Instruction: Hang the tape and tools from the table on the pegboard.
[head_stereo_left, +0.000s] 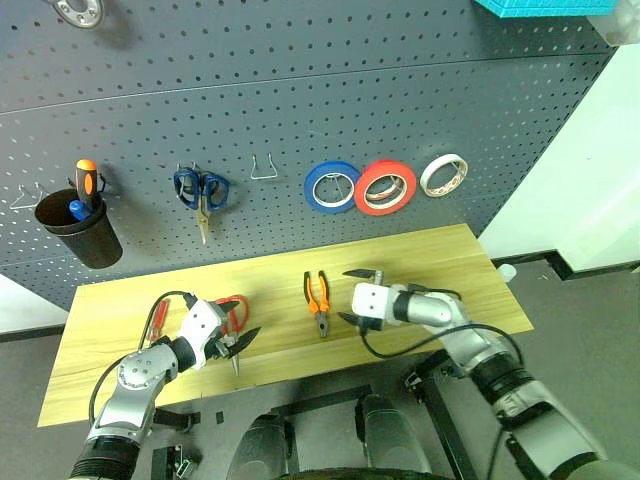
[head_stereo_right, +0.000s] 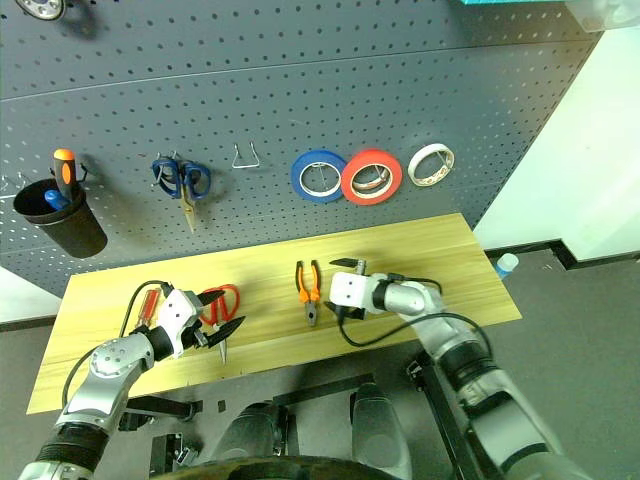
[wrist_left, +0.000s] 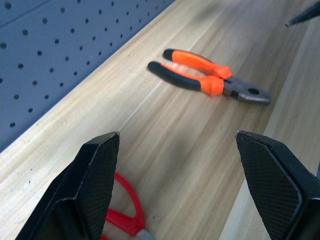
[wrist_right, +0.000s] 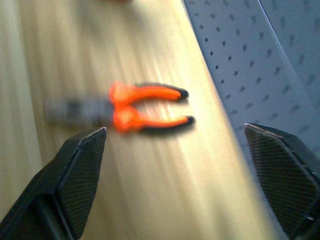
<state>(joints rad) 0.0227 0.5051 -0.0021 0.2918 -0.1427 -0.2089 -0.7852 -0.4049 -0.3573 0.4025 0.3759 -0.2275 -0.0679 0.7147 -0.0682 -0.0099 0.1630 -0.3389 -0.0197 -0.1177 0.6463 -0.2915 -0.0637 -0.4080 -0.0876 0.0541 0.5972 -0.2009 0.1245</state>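
Right end effector (head_stereo_left: 352, 296) spread beside orange-and-black-handled pliers (head_stereo_left: 318, 299) on light wood tabletop (head_stereo_left: 450, 262); I'd straddle both handles squarely before pinching.

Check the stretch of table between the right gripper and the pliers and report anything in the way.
Nothing visible blocks it. The right gripper, open, faces the pliers across bare table, and they show between its fingers. The red-handled scissors lie on the far side of the pliers, by the left gripper.
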